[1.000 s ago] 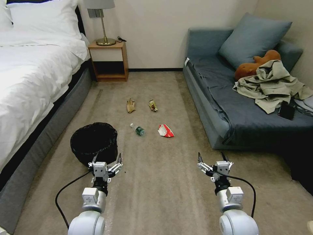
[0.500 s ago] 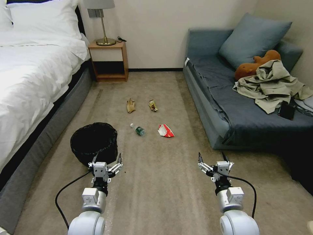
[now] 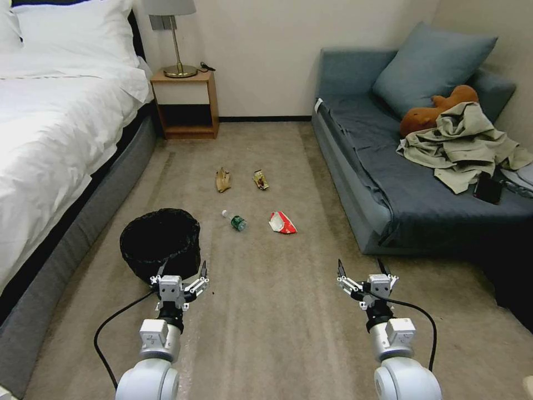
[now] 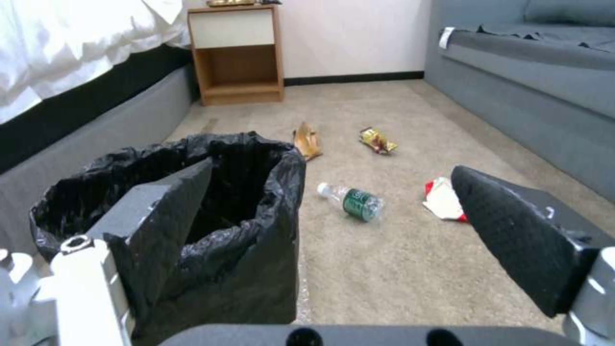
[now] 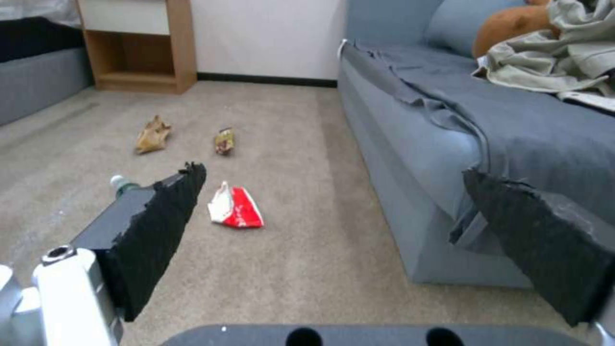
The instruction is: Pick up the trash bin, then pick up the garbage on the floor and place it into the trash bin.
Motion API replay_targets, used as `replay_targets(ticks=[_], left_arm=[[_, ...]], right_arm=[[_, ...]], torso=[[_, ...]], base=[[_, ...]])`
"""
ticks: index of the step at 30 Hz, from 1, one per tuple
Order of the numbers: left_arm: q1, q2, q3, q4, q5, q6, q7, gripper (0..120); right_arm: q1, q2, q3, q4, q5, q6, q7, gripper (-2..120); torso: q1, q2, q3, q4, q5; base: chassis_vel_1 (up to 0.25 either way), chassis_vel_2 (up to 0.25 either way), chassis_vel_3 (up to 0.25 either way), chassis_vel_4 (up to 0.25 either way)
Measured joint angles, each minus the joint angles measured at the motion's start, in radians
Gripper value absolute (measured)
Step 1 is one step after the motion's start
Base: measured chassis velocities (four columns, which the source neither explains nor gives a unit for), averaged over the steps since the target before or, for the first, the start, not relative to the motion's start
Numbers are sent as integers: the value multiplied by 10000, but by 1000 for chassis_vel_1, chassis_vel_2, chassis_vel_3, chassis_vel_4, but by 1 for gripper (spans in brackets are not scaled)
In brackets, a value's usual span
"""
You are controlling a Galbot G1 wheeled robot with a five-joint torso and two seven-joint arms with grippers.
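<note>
The trash bin [image 3: 160,240] [image 4: 186,230], wrapped in a crinkled black bag, stands on the carpet beside the bed. My left gripper [image 3: 182,270] [image 4: 333,211] hangs open just short of its near rim, holding nothing. Garbage lies farther out: a brown paper bag [image 3: 223,179] [image 4: 307,141] [image 5: 153,135], a gold wrapper [image 3: 260,179] [image 4: 377,140] [image 5: 224,141], a clear bottle with a green label [image 3: 235,220] [image 4: 353,201] and a red-and-white packet [image 3: 282,223] [image 4: 443,199] [image 5: 236,207]. My right gripper [image 3: 362,268] [image 5: 333,211] is open above bare carpet, nearer to me than the packet.
A bed [image 3: 50,128] runs along the left and a blue sofa [image 3: 400,183] along the right, carrying beige clothing [image 3: 461,141] and a brown plush toy [image 3: 433,111]. A wooden nightstand [image 3: 186,103] with a lamp stands against the far wall.
</note>
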Motion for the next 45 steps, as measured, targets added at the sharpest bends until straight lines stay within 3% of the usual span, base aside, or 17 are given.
replay_targets(ticks=[6,9,12,14,18,20,24,32,34,36,37,40,45], left_arm=[[-527,309,-10,-89,-610,718,-436,100],[-1241,770,-60,-250,-1532,1780,-1075,99],[-1451,907,-78,-301,-1808,2088,-1261,99],[-2060,1297,-126,-442,-2598,3005,-1817,98],[-2505,1586,-161,-541,-3170,3666,-2222,97],[-3095,1965,-207,-673,-3923,4541,-2752,97],[-3782,2407,-265,-831,-4792,5541,-3357,95],[-3963,2543,-291,-867,-5087,5860,-3539,94],[-4020,2674,-405,-813,-5284,5949,-3587,93],[-4180,3355,-1127,-322,-6185,6305,-3821,93],[-4180,3355,-1127,-322,-6185,6305,-3821,93],[-4387,4287,-2117,339,-7423,6759,-4140,93],[-4454,4607,-2455,566,-7851,6915,-4232,92]], right_arm=[[96,-324,87,169,722,-728,190,100],[303,-788,290,461,1799,-1798,520,100],[377,-941,355,565,2162,-2155,630,100],[543,-1342,522,807,3082,-3074,910,100],[677,-1655,657,999,3809,-3794,1132,100],[813,-1954,789,1187,4500,-4486,1346,100],[1174,-2385,906,742,4862,-4581,1384,100],[1423,-2560,835,317,4845,-4379,1350,100],[1451,-2536,796,286,4811,-4356,1344,100],[1496,-2476,726,233,4739,-4313,1336,100],[1496,-2476,726,233,4739,-4313,1336,100],[1491,-2450,684,186,4670,-4249,1317,100],[1436,-2446,684,154,4624,-4158,1277,100]], torso=[[0,-2,2,1,2],[1,-1,2,0,2],[0,-1,1,0,3],[0,-1,2,1,3],[1,-1,1,0,2],[0,-1,1,1,0],[1,-1,1,2,1],[0,-2,1,1,0],[0,-1,1,-1,-1],[1,-2,1,-1,-1],[1,-2,1,-1,-1],[0,-2,1,2,-1],[1,-1,0,3,4]], base=[[0,0,0,0],[0,0,0,0],[0,0,0,0],[0,0,0,0],[0,0,0,0],[0,0,0,0],[0,0,0,0],[0,0,0,0],[0,0,0,0],[0,0,0,0],[0,0,0,0],[0,0,0,0],[0,0,0,0]])
